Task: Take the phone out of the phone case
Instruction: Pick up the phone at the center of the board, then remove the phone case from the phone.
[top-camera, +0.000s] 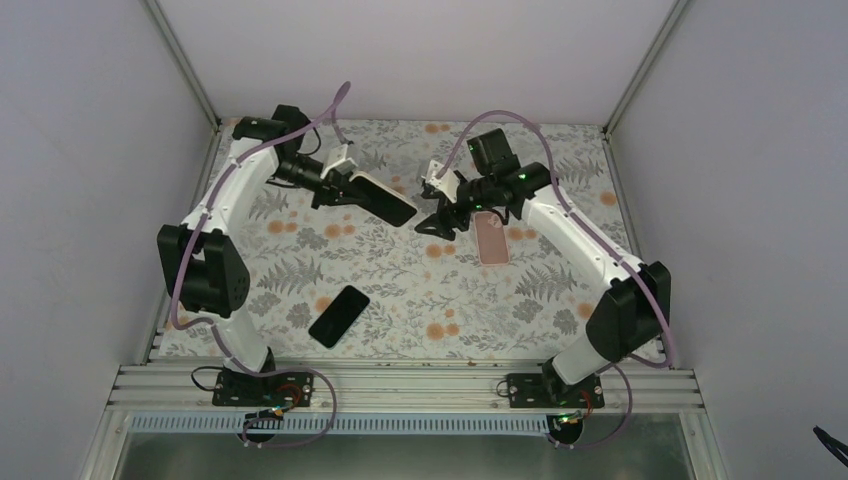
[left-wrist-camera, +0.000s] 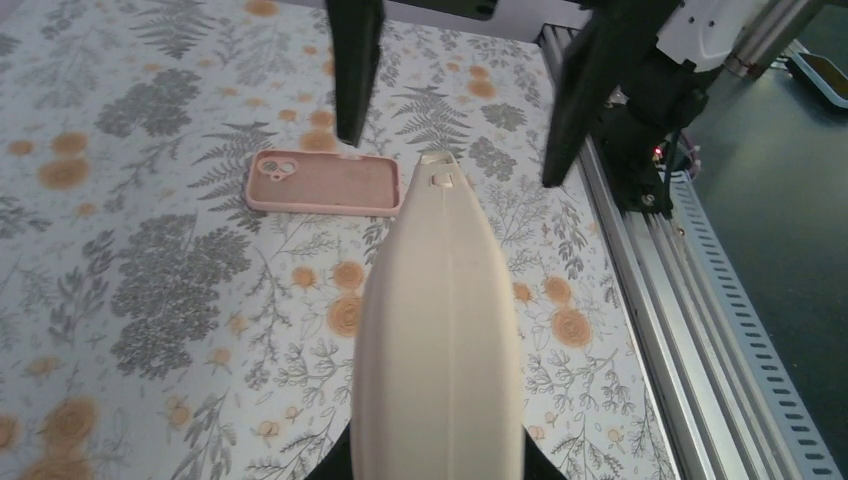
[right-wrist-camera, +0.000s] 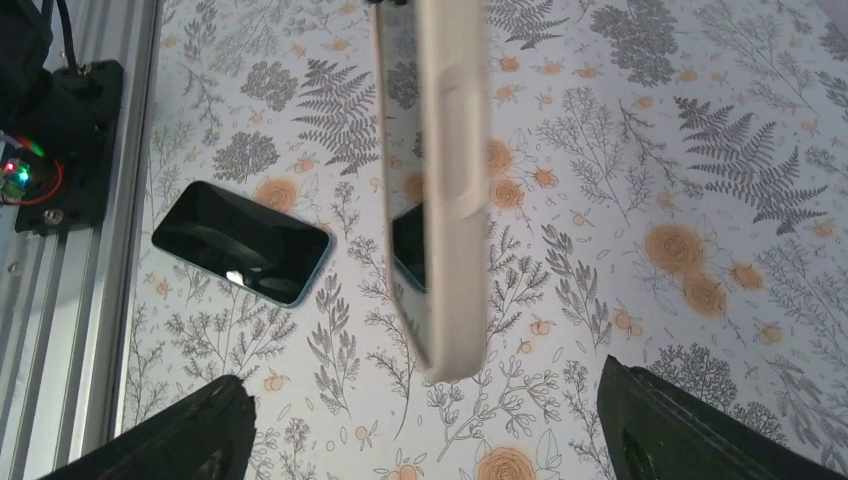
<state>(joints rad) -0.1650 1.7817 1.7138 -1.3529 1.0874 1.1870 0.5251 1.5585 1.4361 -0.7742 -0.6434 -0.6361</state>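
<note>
A phone in a cream case (top-camera: 384, 198) is held above the table by my left gripper (top-camera: 345, 186), which is shut on one end of it. In the left wrist view the case's back (left-wrist-camera: 440, 330) fills the centre and hides my left gripper (left-wrist-camera: 437, 468). My right gripper (top-camera: 438, 216) is open wide, just off the phone's free end. In the right wrist view the cased phone (right-wrist-camera: 440, 180) hangs edge-on, its lower end just beyond my spread right gripper (right-wrist-camera: 430, 435) and touching neither finger.
A bare black phone (top-camera: 339, 315) lies flat on the floral mat at the near left; it also shows in the right wrist view (right-wrist-camera: 243, 243). An empty pink case (top-camera: 491, 238) lies under the right arm and shows in the left wrist view (left-wrist-camera: 325, 183). An aluminium rail (top-camera: 400, 385) runs along the near edge.
</note>
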